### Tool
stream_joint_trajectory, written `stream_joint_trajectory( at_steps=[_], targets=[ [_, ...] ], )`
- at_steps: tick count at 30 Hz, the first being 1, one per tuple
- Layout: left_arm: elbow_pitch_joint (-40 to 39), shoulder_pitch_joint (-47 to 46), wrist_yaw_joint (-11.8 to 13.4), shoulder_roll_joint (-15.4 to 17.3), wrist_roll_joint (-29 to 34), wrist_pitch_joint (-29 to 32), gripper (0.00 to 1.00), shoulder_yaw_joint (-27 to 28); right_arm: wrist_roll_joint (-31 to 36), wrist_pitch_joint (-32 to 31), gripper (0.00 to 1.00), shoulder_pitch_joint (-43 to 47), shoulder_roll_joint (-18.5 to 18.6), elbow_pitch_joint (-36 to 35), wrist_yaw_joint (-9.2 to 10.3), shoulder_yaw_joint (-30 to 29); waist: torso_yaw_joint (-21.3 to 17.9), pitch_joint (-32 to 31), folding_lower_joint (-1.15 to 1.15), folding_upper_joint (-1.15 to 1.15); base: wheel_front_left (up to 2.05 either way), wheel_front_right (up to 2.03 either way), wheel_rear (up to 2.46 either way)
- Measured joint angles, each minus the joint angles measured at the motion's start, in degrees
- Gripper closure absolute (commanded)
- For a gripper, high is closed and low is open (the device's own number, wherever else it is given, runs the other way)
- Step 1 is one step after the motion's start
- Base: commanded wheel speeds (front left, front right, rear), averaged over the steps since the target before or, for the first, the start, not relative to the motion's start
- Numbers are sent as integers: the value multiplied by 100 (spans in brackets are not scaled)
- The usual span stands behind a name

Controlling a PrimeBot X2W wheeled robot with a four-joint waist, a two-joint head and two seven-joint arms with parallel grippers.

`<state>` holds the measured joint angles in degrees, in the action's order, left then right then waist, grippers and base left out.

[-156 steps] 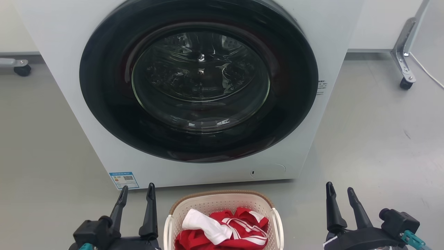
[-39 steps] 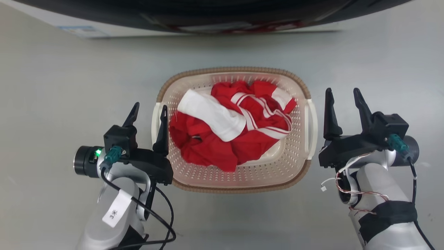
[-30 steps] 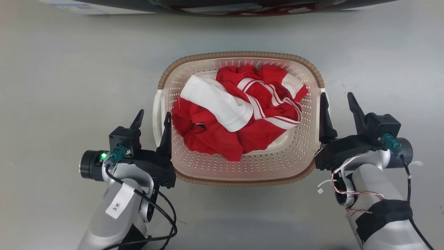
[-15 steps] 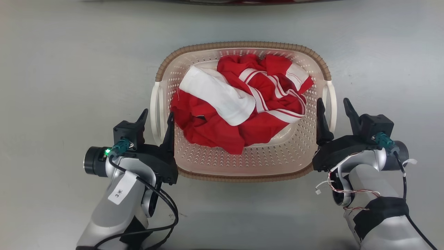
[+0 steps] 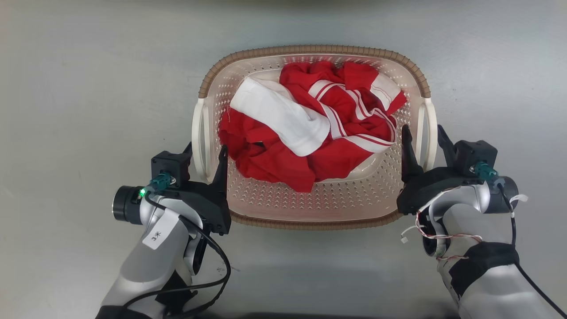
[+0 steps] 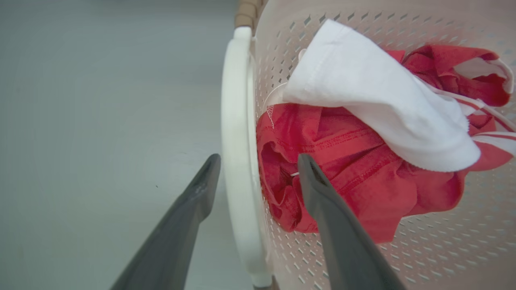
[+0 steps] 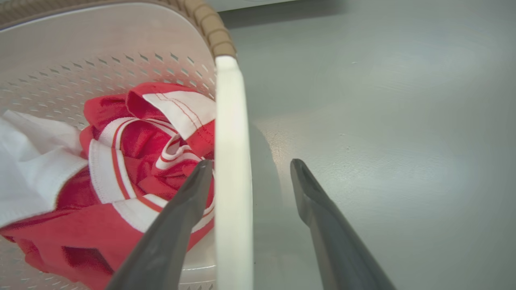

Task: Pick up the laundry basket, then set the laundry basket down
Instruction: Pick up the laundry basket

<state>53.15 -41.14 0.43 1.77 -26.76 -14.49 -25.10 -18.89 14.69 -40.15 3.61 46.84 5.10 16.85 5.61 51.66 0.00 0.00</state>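
From my console, the pick-up is about halfway prepared and nothing has been lifted. The laundry basket sits flat on the grey floor, with the red and white clothes heaped inside.

My left pincer is apart and straddles the left handle. One finger is inside against the clothes and the other is outside over the floor. The left wrist view shows a gap on both sides of the white bar.

The right pincer is also apart, astride the right handle. Its inner finger is close to the bar and its outer finger is well clear.

Neither pincer is clamped on anything. As I judge it, closing on both handles, raising the basket and setting it down are all still to come.

Just over a second ago the right pincer stood outside the basket, beside its handle. It now has that handle between its fingers. The left one was already astride its handle then. Since half a second ago, both pincers have barely moved along the handles.

The whole head picture has shifted too. Five seconds back it faced the washer door, with the basket at the bottom edge. I put that down to the head tipping down, not to the basket moving.
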Motion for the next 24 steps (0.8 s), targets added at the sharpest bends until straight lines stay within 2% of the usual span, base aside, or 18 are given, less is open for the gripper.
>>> stream_joint_trajectory(
  at_steps=[1,2,4,5,6,7,8,9,10,16,24],
  targets=[
    [29,-12,-1,0,-54,0,0,-32,-21,1,0,-38,0,11,0,20,3,4,0,0,0,0,0],
    [59,-33,-9,1,-68,1,0,-90,-35,0,14,-68,0,16,0,35,6,7,0,0,0,0,0],
    [97,-129,-46,-3,-145,11,0,-209,-63,1,52,-151,1,107,1,115,10,13,0,0,0,0,0],
    [112,-165,-46,-2,-179,29,2,-261,-88,1,58,-172,2,149,2,144,12,15,0,0,0,0,0],
    [126,-205,-46,0,-208,42,15,-310,-104,1,65,-180,3,188,5,179,13,16,0,0,0,0,0],
    [130,-233,-46,0,-230,64,46,-347,-147,0,76,-181,3,220,29,218,14,18,0,0,0,0,0],
    [141,-250,-51,-1,-252,87,72,-397,-193,0,89,-187,3,261,44,255,15,19,0,0,0,0,0],
    [144,-267,-46,2,-294,129,72,-470,-235,2,89,-202,8,308,44,296,15,20,0,0,0,0,0],
    [157,-290,-44,40,-375,156,100,-515,-250,2,100,-223,12,337,45,331,15,20,0,-1,0,0,0],
    [185,-333,-40,155,-669,278,100,-760,-427,9,100,-325,44,483,96,478,6,4,0,-1,0,0,0],
    [311,-332,-34,86,-901,280,100,-968,-648,-2,100,-356,76,754,103,577,7,-153,0,0,0,0,0]
  ],
)
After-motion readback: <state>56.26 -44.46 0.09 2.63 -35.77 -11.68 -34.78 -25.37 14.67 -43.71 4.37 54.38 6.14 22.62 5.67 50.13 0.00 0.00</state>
